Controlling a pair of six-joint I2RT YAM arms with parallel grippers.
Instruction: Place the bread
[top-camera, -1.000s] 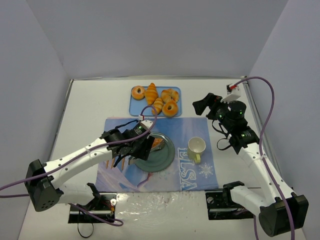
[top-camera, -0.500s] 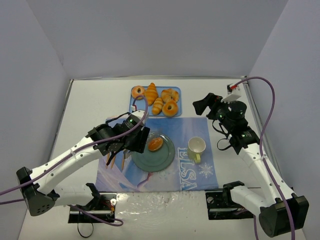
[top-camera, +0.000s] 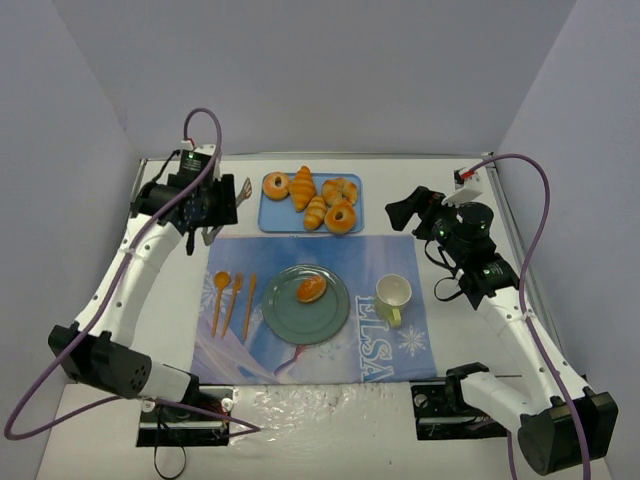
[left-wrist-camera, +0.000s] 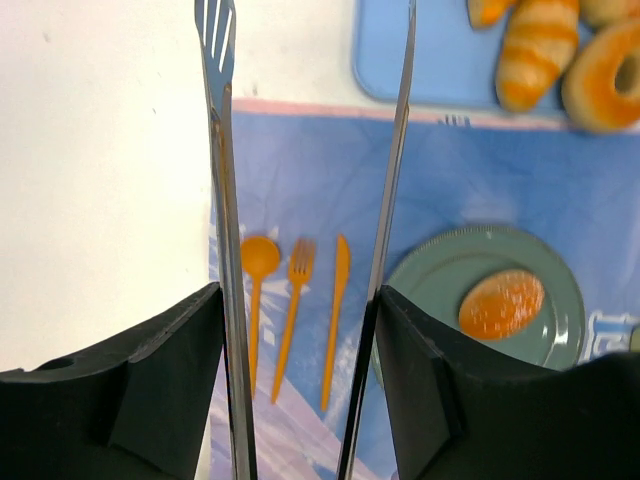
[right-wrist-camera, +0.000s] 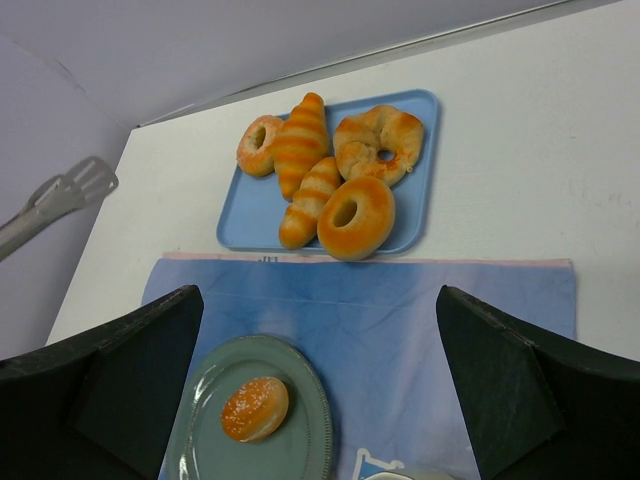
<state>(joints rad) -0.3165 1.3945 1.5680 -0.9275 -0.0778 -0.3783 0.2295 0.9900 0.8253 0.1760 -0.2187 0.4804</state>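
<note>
The bread (top-camera: 312, 289) is a small golden-brown bun lying on the green plate (top-camera: 285, 325) in the middle of the blue placemat. It also shows in the left wrist view (left-wrist-camera: 501, 303) and the right wrist view (right-wrist-camera: 254, 408). My left gripper (top-camera: 207, 207) is at the far left of the table, away from the plate. It holds metal tongs (left-wrist-camera: 222, 150) whose arms are spread and empty. My right gripper (top-camera: 405, 212) hovers at the far right, open and empty.
A blue tray (top-camera: 270, 215) at the back holds ring doughnuts and ridged croissants. A pale yellow cup (top-camera: 394, 295) stands right of the plate. An orange spoon, fork and knife (top-camera: 232, 300) lie left of the plate on the placemat (top-camera: 400, 345).
The tongs have let go of the bread onto the plate. My left arm has swung up and back to the far left. The right arm has not moved.
</note>
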